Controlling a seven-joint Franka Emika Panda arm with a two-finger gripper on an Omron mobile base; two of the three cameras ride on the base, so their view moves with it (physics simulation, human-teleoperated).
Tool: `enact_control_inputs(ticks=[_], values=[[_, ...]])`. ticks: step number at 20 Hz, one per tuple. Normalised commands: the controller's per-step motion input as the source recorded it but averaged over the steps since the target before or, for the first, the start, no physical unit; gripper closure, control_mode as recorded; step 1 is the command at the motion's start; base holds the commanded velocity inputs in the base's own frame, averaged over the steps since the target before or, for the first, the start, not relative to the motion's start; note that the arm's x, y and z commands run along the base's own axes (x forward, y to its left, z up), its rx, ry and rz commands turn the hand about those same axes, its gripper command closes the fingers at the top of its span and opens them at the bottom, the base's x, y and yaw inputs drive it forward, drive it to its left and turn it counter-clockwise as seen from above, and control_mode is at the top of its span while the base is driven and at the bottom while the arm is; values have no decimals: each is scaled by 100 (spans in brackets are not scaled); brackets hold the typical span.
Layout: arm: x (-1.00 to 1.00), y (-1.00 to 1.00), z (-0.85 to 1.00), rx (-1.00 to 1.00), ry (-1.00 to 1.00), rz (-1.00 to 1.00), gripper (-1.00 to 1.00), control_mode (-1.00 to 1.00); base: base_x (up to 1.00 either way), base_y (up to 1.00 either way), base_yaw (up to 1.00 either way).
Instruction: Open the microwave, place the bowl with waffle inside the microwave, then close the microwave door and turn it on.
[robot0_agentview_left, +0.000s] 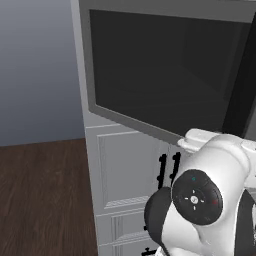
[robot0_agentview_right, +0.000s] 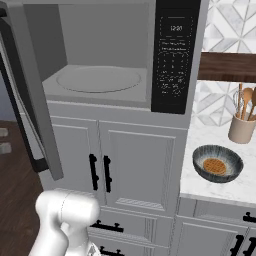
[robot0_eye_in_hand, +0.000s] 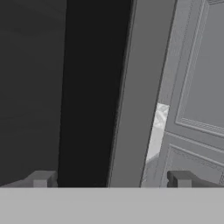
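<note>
The microwave stands open, its grey cavity and round turntable bare. The microwave door is swung out to the left, and its dark glass faces the left base camera. On the marble counter to the right sits the bowl, dark-rimmed, holding the orange-brown waffle. In the hand view my gripper is open, and its two fingertips stand either side of the door's grey frame edge with dark glass to the left. Nothing is held.
White cabinet doors with short black handles sit below the microwave. A cream holder of wooden utensils stands behind the bowl, under a wooden shelf. My arm's white body is low in front of the cabinets.
</note>
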Motion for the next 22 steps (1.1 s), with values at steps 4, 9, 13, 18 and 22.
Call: enact_control_inputs(ticks=[4, 9, 13, 18, 22], values=[[-58, -56, -1, -1, 0, 19, -100, -100, 0, 0, 0], [-60, -75, -4, -1, -2, 23, -100, -100, 0, 0, 0], [-54, -72, -5, 0, -3, 30, -100, -100, 0, 0, 0], [-45, -36, -3, 3, 5, 74, -100, -100, 0, 0, 0], [-14, -23, -10, 0, 1, 87, -100, -100, 0, 0, 0]])
